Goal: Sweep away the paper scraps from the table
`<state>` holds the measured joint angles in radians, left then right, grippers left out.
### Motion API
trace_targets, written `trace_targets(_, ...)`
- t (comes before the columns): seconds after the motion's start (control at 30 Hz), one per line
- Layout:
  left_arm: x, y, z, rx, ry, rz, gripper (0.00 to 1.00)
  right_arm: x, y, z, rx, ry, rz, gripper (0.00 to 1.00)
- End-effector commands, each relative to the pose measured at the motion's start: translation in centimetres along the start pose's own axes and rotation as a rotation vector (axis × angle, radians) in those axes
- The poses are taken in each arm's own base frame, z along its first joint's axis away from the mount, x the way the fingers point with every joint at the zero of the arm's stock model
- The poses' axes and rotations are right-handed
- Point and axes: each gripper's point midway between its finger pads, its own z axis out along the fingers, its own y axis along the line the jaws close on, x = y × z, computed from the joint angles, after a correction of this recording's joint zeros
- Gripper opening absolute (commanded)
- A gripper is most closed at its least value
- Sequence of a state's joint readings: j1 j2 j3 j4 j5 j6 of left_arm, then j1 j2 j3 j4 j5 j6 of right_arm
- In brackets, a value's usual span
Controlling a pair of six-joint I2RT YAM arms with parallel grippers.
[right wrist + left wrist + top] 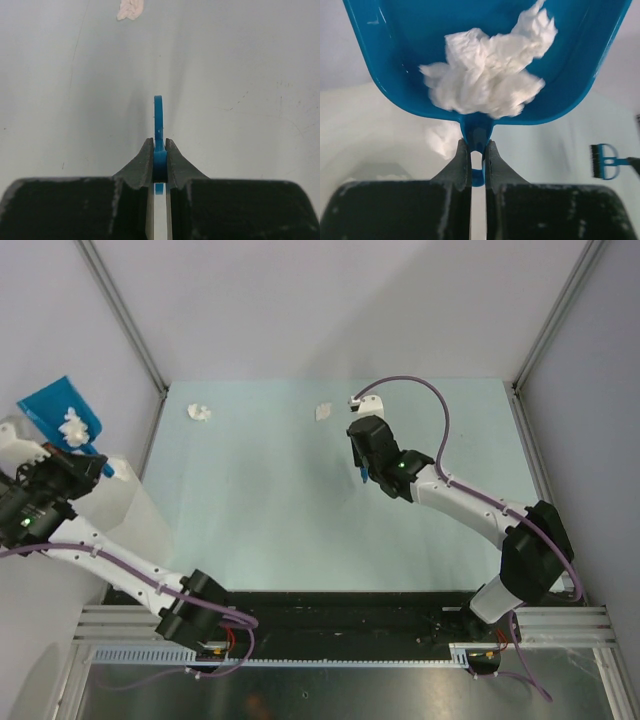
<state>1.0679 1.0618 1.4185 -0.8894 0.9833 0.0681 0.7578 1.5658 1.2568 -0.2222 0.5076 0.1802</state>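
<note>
My left gripper [88, 453] [477, 150] is shut on the handle of a blue dustpan [55, 408] [390, 55], held up off the table's left side over a translucent white bin [125, 508]. Several crumpled white paper scraps [73, 426] [490, 75] lie in the pan; another wad [441, 140] shows below it. My right gripper [362, 464] [159, 148] is shut on a small blue brush [362, 476] [158, 117] over the table's [260, 520] middle far part. Two paper scraps lie on the table near the far edge, one at the left [200, 412] and one at the middle [323, 411] [130, 8].
The brush [604, 161] also shows in the left wrist view at the right. Metal frame posts stand at the far left [125, 315] and far right [555, 315] corners. A purple cable [420, 390] loops over the right arm.
</note>
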Motion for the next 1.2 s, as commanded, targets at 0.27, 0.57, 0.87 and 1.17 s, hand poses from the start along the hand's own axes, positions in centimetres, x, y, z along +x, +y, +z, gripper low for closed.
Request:
trace_targets(0.27,0.3,1.8,-3.9,0.096,-0.132,-0.410,0.00,-0.6,-0.1,-0.6,0.025,-0.022,-0.018,0.00)
trace_targets(0.57,2.3,-2.0,-4.5,0.283,-0.109,-0.748,0.00,0.0,0.3,-0.3,0.022,-0.011,-0.039,0.00)
trace_targets(0.87,1.0,-2.9,-5.0,0.296,-0.095,-0.849,0.00,0.1,-0.1,-0.5,0.038,-0.006,-0.049,0.00)
trace_targets(1.17,-1.8,-4.0,-5.4,0.169,-0.150,-0.379,0.00,-4.1,0.8,0.6,-0.076,-0.148,-0.108,0.00)
